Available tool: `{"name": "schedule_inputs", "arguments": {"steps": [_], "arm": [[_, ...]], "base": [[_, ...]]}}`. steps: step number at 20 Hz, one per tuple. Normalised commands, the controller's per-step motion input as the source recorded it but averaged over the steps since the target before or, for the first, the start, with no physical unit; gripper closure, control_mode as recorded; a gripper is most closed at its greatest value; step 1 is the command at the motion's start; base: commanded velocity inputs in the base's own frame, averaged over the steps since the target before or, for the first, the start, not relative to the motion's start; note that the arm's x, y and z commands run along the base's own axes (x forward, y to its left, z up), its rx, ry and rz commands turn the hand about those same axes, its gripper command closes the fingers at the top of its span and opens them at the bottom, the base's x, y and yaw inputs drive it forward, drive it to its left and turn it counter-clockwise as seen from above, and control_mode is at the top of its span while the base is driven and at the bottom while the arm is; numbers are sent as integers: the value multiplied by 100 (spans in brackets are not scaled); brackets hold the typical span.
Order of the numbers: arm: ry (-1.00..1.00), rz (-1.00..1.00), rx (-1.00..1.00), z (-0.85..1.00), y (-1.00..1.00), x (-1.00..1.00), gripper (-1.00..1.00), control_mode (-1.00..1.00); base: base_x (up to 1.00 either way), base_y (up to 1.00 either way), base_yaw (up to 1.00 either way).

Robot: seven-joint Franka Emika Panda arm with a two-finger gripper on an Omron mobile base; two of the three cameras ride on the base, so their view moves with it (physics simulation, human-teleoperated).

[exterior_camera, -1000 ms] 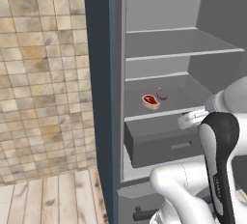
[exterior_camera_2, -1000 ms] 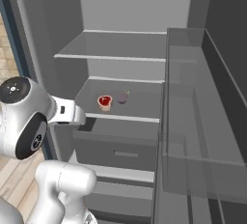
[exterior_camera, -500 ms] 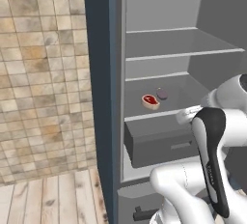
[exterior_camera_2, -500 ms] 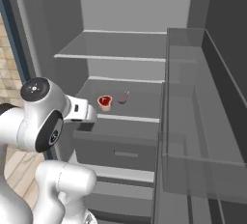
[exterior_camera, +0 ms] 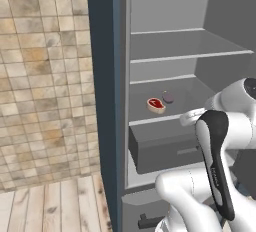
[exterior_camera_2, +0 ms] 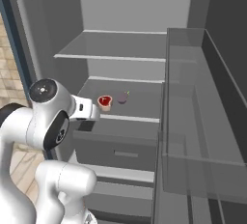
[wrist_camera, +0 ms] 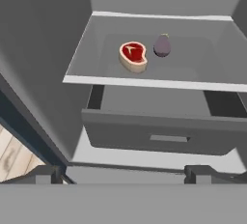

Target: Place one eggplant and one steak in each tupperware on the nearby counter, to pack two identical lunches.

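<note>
Lying side by side on the fridge's lower shelf [wrist_camera: 149, 80], the steak [wrist_camera: 133, 56] and eggplant [wrist_camera: 162, 46] have bare shelf around them. Below juts a drawer [wrist_camera: 164, 133]. The gripper [wrist_camera: 125, 174] hangs outside, empty, jaws wide apart.

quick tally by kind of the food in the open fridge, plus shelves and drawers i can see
steak: 1
eggplant: 1
shelf: 2
drawer: 1
total: 5
</note>
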Motion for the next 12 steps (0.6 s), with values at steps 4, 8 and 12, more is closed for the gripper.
{"name": "schedule_inputs", "arguments": {"steps": [4, 8, 12], "arm": [[-8, 4, 0, -27, 2, 19, -100, -100], [-5, 4, 0, -28, 6, 26, -100, -100], [-3, 3, 0, -28, 3, 36, -100, -100]], "base": [[0, 0, 0], [0, 0, 0], [0, 0, 0]]}}
